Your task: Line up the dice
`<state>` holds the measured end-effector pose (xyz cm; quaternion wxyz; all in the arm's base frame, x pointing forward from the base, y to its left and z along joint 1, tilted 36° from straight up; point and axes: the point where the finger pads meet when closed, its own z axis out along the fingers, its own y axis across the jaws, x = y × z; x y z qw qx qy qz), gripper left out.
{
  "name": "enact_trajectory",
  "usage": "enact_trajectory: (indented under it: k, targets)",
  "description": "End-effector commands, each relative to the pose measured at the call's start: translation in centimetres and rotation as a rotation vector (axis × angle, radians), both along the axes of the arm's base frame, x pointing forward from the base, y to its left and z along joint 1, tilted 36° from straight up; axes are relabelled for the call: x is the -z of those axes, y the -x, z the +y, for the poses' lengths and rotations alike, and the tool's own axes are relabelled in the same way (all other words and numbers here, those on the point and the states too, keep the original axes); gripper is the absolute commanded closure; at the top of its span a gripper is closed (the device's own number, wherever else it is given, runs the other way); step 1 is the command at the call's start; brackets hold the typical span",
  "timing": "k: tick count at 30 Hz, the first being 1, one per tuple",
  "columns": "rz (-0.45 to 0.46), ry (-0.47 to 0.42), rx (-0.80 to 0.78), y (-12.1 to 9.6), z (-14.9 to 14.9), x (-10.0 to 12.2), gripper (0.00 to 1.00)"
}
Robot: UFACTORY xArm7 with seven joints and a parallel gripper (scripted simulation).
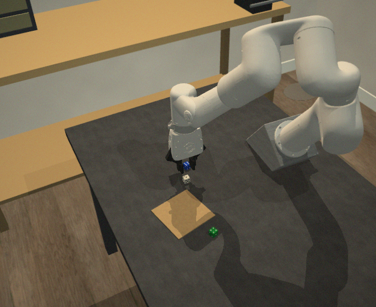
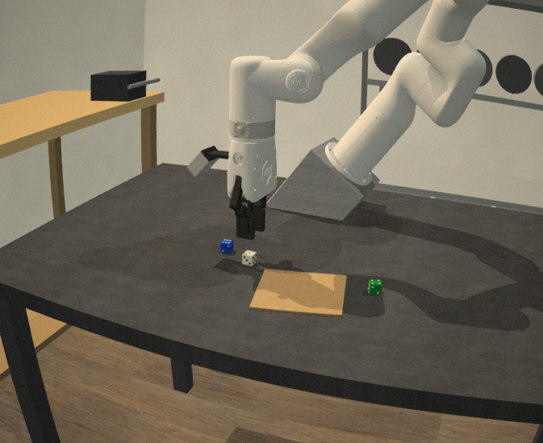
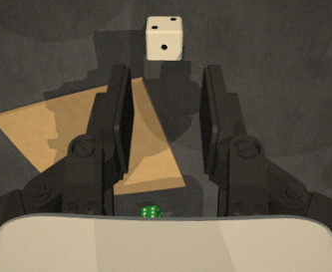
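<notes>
Wrist view: we see the hand [image 3: 166, 113] partly closed, its two dark fingers standing parallel with a gap between them, and nothing in that gap. It touches no die and hangs above the counter [image 2: 123, 216].

Taking the mat [image 2: 300, 293] as our landmark: the white die [image 2: 248, 257] rests on the counter just off the mat's far left corner, not on it. The blue die [image 2: 226, 246] sits beside the white die, a little farther from the mat. The green die [image 2: 374, 286] lies just off the mat's right edge. The hand [image 2: 245, 228] hovers above the white die, away from the mat.

We note all three dice off the mat.
</notes>
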<state>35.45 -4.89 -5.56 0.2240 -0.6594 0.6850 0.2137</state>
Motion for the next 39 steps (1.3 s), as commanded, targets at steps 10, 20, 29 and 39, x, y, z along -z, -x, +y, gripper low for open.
enact_trajectory:
  k: [10, 20, 29, 39]
  targets:
    - [-0.003, 0.003, 0.003, -0.2, 0.9, 1.4, 0.64]
    - [-0.003, 0.003, 0.003, -0.2, 1.4, 2.1, 0.64]
    - [-0.003, 0.003, 0.003, -0.2, 1.6, 2.4, 0.64]
    - [-0.003, 0.003, 0.003, -0.2, 1.6, 2.4, 0.64]
